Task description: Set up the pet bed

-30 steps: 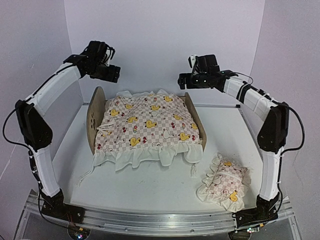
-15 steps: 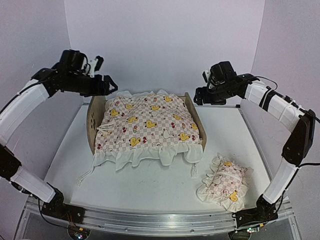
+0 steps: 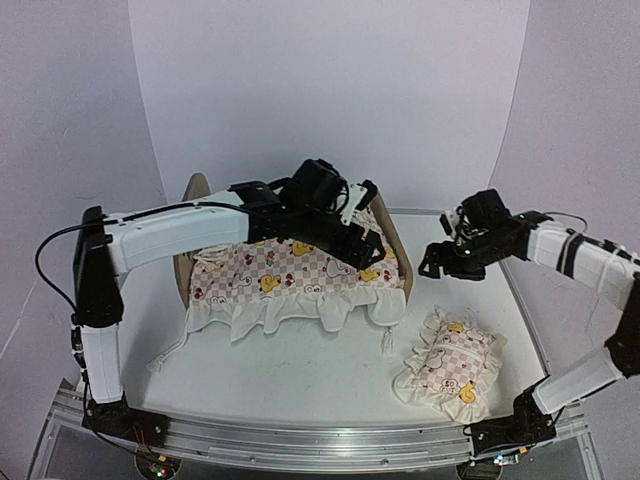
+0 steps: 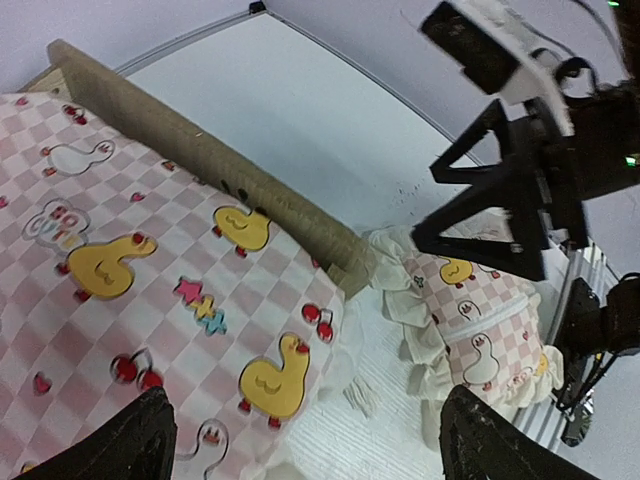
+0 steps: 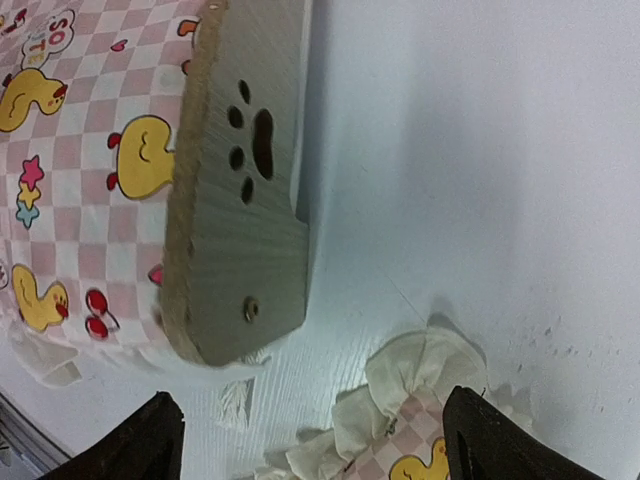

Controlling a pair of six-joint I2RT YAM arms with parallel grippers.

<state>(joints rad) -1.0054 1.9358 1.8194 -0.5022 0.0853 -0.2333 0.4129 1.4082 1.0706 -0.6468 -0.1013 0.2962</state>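
Note:
The pet bed (image 3: 190,205) stands mid-table, a light-wood frame with a duck-print frilled quilt (image 3: 290,270) spread over it. Its right end board (image 5: 245,230) has a paw-print cutout. My left arm reaches across the bed, and the left gripper (image 3: 362,243) hovers open above the quilt's near right corner (image 4: 265,375), with nothing between its fingers (image 4: 120,445). My right gripper (image 3: 437,262) hangs open just right of that end board (image 3: 397,245), above bare table. The matching pillow (image 3: 448,365) lies at the front right, in front of the right gripper.
The white tabletop (image 3: 300,370) lies in front of the bed, with purple walls behind and to both sides. A quilt tie cord (image 3: 168,352) trails on the table at the front left. A metal rail (image 3: 300,440) runs along the near edge.
My left arm has swung from the back left across the bed to its right end. My right arm has dropped forward from the back, down beside the end board.

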